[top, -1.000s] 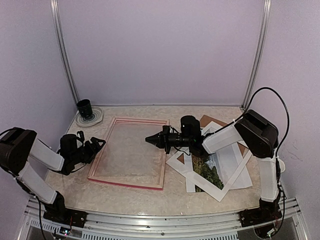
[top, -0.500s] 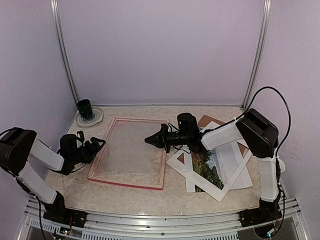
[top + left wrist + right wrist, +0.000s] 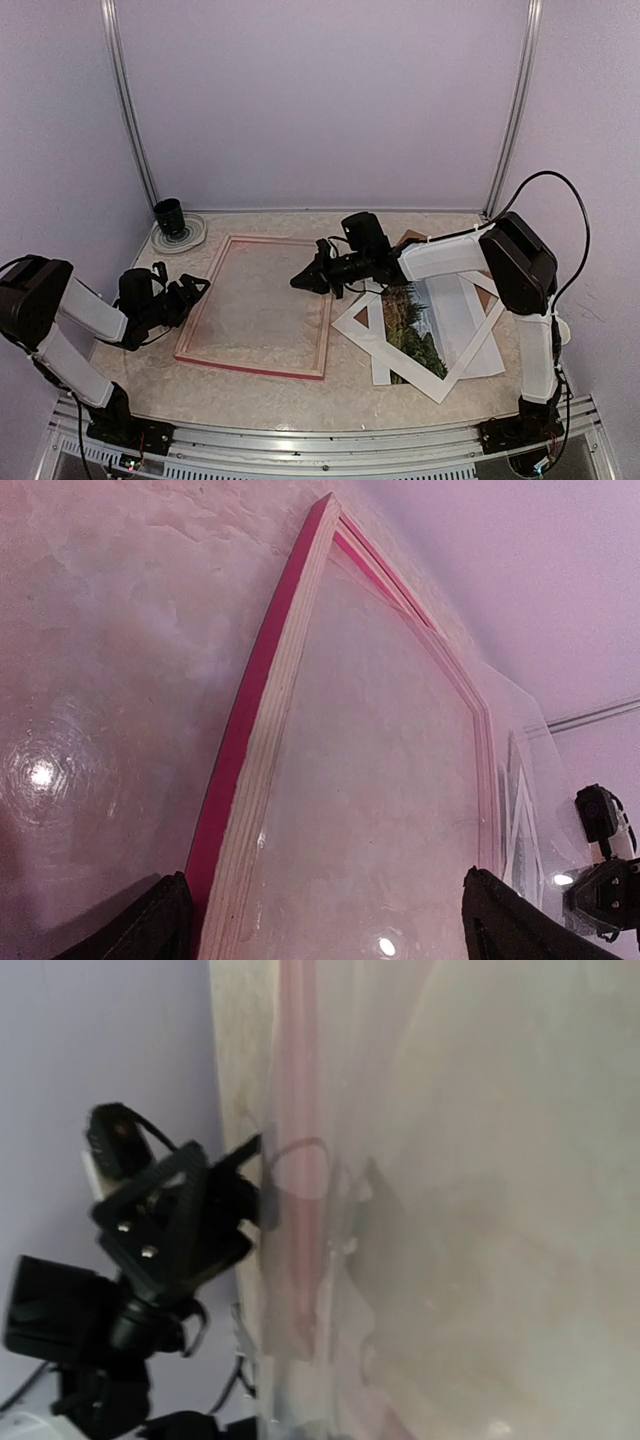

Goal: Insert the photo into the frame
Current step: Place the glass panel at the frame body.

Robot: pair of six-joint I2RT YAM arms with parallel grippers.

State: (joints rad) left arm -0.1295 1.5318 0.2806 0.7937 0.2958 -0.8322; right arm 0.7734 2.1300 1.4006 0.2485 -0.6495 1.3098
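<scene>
View from my console: left fingers spread apart beside the pink-red rectangular wooden frame; right fingers pressed together over it; green landscape paper photo on the bench

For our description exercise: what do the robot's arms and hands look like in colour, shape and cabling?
The left arm and right arm match: smooth white link covers between bulky black joint housings. The left hand and right hand are black and two-fingered, narrowing toward the tips. A thin black cable loops off the right arm's elbow joint. No markings are legible.
</scene>
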